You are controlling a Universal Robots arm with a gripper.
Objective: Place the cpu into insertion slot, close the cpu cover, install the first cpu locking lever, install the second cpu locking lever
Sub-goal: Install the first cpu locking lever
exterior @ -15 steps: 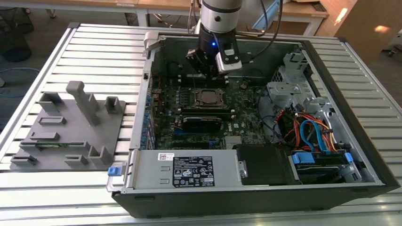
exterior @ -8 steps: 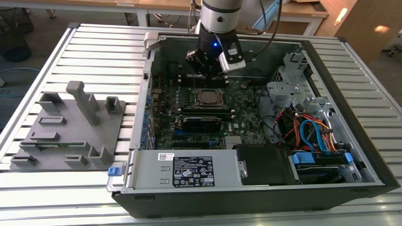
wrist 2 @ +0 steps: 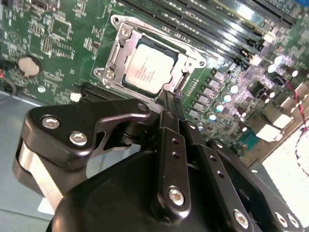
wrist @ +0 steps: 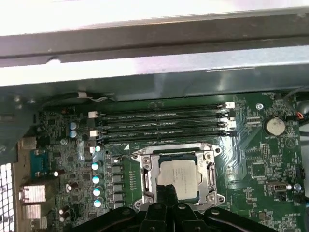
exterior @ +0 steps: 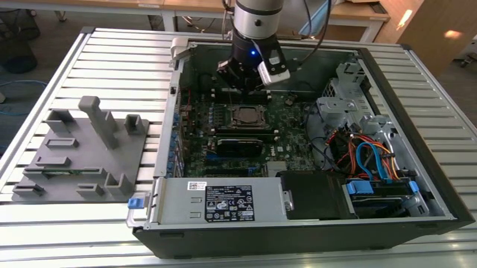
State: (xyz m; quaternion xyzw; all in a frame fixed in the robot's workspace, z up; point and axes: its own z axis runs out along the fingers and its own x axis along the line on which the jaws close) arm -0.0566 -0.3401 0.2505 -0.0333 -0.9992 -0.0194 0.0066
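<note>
The cpu [wrist 2: 147, 70] [wrist: 177, 178], a silver square chip, lies flat in the insertion slot [wrist 2: 116, 21] on the green motherboard. The cpu cover [wrist 2: 117, 54] [wrist: 145, 182], a silver frame plate, lies down around the chip so its top shows through the window. In both wrist views my gripper [wrist 2: 168, 99] [wrist: 167, 189] is shut with nothing held, its black fingertips right at one edge of the cover. In the exterior view the gripper [exterior: 240, 89] hangs inside the open computer case just behind the cpu [exterior: 242, 117]. I cannot tell how the locking levers stand.
Long black memory slots [wrist: 164, 123] run beside the socket, toward the case wall [wrist: 154, 67]. A coin cell [wrist 2: 28, 66] sits on the board. The power supply [exterior: 223, 201], a drive cage with cables [exterior: 372, 156] and a grey fixture [exterior: 82, 151] outside the case are nearby.
</note>
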